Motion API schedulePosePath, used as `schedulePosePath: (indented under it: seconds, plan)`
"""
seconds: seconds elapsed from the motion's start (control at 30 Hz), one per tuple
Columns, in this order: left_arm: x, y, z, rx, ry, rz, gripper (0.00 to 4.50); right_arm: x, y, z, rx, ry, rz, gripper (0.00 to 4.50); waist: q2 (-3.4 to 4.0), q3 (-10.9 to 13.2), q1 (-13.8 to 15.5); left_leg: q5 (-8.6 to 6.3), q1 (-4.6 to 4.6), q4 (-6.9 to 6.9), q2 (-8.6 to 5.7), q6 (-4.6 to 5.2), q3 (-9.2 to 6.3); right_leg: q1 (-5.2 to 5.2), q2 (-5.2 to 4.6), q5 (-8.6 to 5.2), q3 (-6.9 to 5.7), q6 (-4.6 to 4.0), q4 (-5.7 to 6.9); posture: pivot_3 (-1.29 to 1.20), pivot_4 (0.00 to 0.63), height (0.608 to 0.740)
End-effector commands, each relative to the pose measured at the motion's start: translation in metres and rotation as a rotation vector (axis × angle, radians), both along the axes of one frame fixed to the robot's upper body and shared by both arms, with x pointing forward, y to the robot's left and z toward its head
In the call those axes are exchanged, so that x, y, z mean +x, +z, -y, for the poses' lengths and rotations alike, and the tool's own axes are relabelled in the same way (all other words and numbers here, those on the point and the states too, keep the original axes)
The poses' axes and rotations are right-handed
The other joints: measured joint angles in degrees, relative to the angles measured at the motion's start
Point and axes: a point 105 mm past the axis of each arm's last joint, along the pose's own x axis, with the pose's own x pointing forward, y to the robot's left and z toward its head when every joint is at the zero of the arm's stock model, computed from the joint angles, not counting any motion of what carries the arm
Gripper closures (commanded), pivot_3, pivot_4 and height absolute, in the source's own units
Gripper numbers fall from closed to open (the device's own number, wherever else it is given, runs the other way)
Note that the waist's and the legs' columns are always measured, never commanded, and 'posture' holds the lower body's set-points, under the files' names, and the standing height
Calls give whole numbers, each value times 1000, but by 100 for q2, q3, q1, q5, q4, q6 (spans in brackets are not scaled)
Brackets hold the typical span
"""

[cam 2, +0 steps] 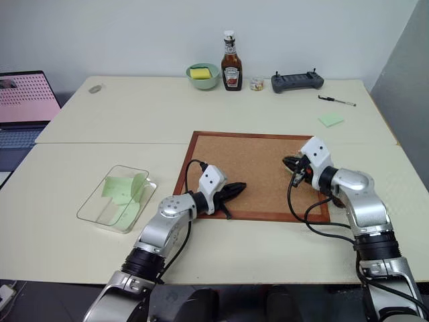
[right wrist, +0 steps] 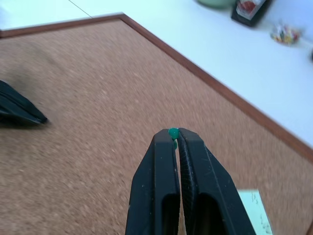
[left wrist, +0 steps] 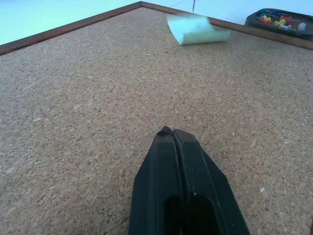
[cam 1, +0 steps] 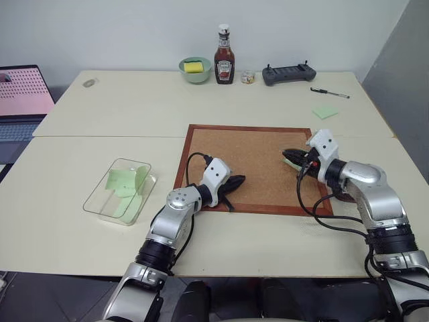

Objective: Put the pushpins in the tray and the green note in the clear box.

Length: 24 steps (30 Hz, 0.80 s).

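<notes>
1. The right gripper is pressed together on a green pushpin, which is pinched right at the fingertips and held above the corkboard, near its right side.
2. A green note is seen just under that gripper, curled, over the cork; whether it's touched by the fingers can't be told.
3. The left gripper is pressed shut with nothing in it, and is parked low over the corkboard's near-left corner, well apart from the note.
4. The tray is found just past the board's right edge, with yellow, red and green pushpins already piled in it.
5. The clear box is placed left of the board, with green papers inside.
6. Another green sticky note is left on the table further back.
</notes>
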Motion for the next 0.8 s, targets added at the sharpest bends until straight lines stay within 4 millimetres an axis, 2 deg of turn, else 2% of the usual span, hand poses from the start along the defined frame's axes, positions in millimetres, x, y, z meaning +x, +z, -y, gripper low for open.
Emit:
schedulePosePath:
  seconds: [0.03,0.27,0.6,0.7,0.8]
  plan:
    - [-4,-13,3,18,-9,-45,4500,-8,16,-6,-18,56,60,4469,0,0,0,0,0,0,0,0,0,0,0,0,0,0,0,0,150,740]
    - [-1,-8,1,6,-3,-35,4500,-12,21,-3,-31,59,73,4469,0,0,1,0,0,0,0,0,0,-1,0,0,0,0,0,0,150,740]
    - [1,2,0,-31,-8,-10,4500,-25,22,26,-26,-29,62,4469,-1,1,0,0,-1,-1,1,0,0,-2,0,0,0,0,0,0,150,740]
    - [1,9,0,-39,-11,6,4500,-33,25,43,-13,-89,57,4469,-4,2,9,0,-4,-1,0,0,-1,-2,0,0,-1,0,-1,0,150,740]
    - [1,11,0,-39,-18,11,4500,-43,20,68,-43,-164,30,4469,-6,3,15,0,-11,-1,0,0,-2,-5,0,0,-1,0,-4,0,150,740]
